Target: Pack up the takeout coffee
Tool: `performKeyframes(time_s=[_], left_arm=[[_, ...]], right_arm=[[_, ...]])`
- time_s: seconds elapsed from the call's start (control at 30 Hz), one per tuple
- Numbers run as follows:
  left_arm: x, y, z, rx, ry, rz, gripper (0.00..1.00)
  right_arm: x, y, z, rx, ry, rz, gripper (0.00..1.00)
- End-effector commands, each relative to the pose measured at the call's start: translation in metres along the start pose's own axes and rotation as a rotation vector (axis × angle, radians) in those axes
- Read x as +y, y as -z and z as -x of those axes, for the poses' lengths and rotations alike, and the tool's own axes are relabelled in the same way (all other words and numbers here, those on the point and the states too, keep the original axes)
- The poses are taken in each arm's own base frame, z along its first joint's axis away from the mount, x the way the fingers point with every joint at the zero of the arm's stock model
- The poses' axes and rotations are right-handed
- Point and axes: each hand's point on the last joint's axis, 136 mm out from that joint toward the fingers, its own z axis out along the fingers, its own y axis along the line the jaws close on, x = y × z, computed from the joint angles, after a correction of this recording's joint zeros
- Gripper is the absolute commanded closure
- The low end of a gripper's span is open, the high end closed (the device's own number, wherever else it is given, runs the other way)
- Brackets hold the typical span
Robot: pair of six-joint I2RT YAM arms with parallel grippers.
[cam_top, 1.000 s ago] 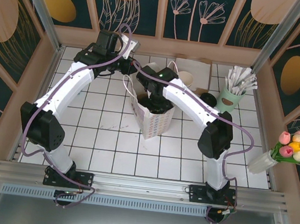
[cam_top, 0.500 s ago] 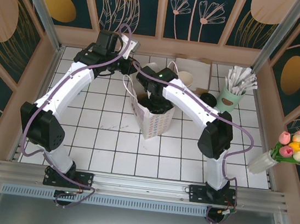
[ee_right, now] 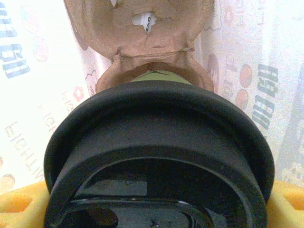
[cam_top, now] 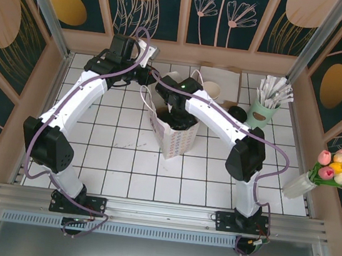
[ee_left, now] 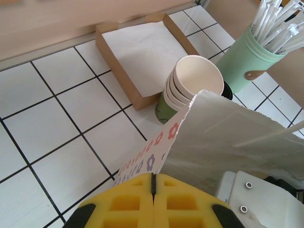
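no movement; one takeout coffee (ee_right: 159, 128), one bag (cam_top: 175, 142)

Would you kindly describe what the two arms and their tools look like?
Both the left arm and the right arm have white links joined by bulky black joint housings, and a purple cable loops along each. The left tool has yellow fingers with a moulded grid pattern. The right tool's fingers are yellow too.

- Takeout coffee (ee_right: 159, 156): glossy black lid over a sliver of green cup.
- Paper bag (ee_left: 213, 133): white, printed with red and purple flowers.
- Surface (cam_top: 123, 153): white tiles, black grid lines.
- Left pincer (ee_left: 153, 185): yellow pads.
- Stacked cups (ee_left: 190, 90): green outside, cream inside.
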Motion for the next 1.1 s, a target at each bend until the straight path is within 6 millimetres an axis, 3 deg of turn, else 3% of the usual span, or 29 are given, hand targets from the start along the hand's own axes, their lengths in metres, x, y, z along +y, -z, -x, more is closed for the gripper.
performKeyframes(time_s=[0.0,0.33,0.53,0.77,1.07], left_arm=[[-0.006,0.009,0.012,-0.049,-0.04,-0.001,1.0],[-0.01,0.01,0.014,-0.053,-0.048,-0.016,1.0],[-0.01,0.01,0.014,-0.057,-0.043,-0.02,1.0],[-0.01,0.006,0.009,-0.051,-0.033,-0.03,1.0],[-0.01,0.008,0.008,-0.052,-0.037,-0.025,1.0]], right_arm=[[0.0,0.008,-0.01,0.014,0.006,0.001,0.46],[0.006,0.023,-0.013,-0.008,-0.005,0.046,0.47],[-0.001,0.007,-0.019,0.033,-0.001,0.008,0.47],[-0.004,-0.005,-0.002,0.015,0.012,-0.027,0.48],[0.0,-0.019,-0.004,0.03,0.023,-0.008,0.48]])
